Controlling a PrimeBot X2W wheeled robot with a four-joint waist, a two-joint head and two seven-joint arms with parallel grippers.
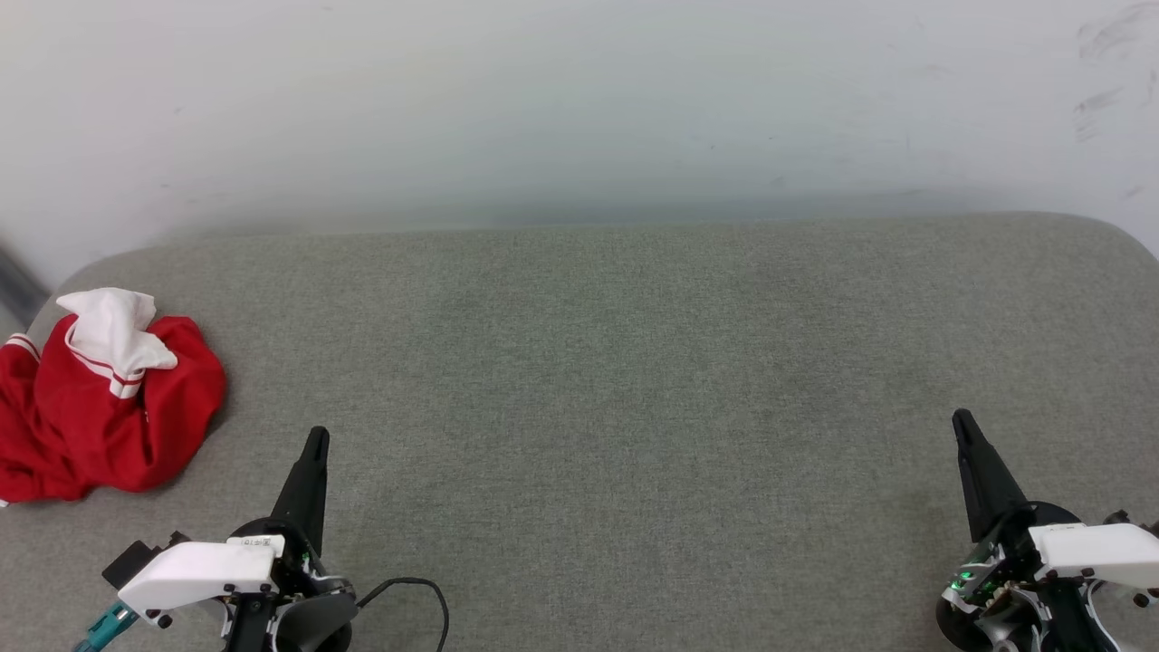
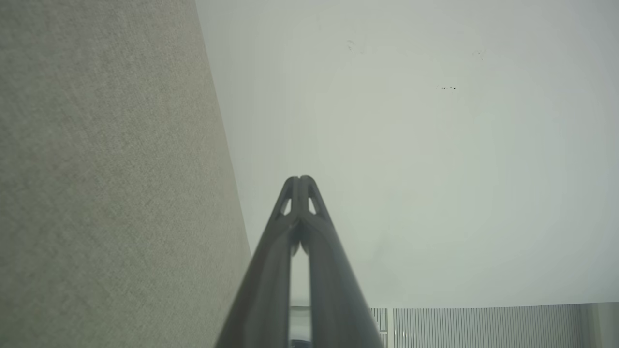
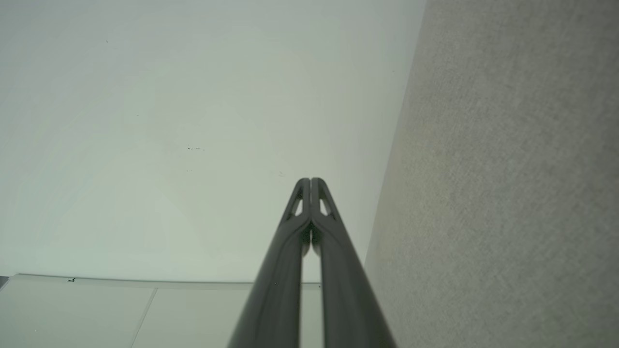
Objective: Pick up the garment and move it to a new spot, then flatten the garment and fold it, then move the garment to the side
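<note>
Off to the outer side of the left pincer (image 1: 317, 437), a little beyond its tip, the crumpled red jersey garment (image 1: 109, 417) with a white sleeve and red-and-white striped trim lies in a heap. It is near that pincer but not touching it, at the left edge of the grey fabric-covered worktop (image 1: 634, 380). The left pincer's two dark fingers are pressed together on nothing, pointing away from the robot. Well apart from the garment, the right pincer (image 1: 962, 421) is likewise clenched and empty. Beyond both tips rises a pale wall (image 1: 579, 109). By my reading nothing is done yet: the pick-up, the move to a new spot, the flattening, the folding and the final shift aside are all left.
</note>
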